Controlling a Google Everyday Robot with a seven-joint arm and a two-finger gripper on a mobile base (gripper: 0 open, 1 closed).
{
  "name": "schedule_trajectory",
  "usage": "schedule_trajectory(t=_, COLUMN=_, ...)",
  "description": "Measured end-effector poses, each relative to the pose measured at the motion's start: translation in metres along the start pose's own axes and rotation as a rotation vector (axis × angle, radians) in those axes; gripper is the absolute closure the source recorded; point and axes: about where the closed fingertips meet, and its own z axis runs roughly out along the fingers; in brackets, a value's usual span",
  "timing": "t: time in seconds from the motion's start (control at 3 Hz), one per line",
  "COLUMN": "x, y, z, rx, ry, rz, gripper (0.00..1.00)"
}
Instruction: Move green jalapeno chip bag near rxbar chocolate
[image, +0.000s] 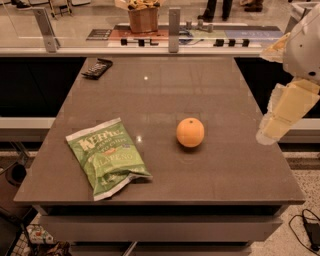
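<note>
The green jalapeno chip bag (107, 157) lies flat near the table's front left corner, its lettering facing up. The rxbar chocolate (96, 68), a small dark flat bar, lies at the far left corner of the table. My gripper (282, 112) hangs off the right side of the table, past its edge, far from both the bag and the bar. It holds nothing that I can see.
A round orange (190, 132) sits near the middle of the brown table (215, 170), to the right of the bag. A glass-railed counter (170, 37) with a brown basket (142, 17) runs behind the table. A cable (307, 227) lies on the floor at the lower right.
</note>
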Motion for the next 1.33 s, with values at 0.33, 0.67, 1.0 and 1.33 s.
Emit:
schedule_trajectory(t=0.33, x=-0.026, y=-0.001, z=0.009, rx=0.012, ry=-0.076, rz=0.024, gripper=0.0)
schedule_trajectory(t=0.67, x=-0.066, y=-0.001, z=0.021, rx=0.056, ry=-0.117, rz=0.048, gripper=0.0)
schedule_trajectory(t=1.0, x=-0.101, y=0.004, z=0.031, rx=0.088, ry=-0.174, rz=0.104, gripper=0.0)
schedule_trajectory(t=1.33, x=-0.135, y=0.016, z=0.049, rx=0.077, ry=-0.246, rz=0.129, gripper=0.0)
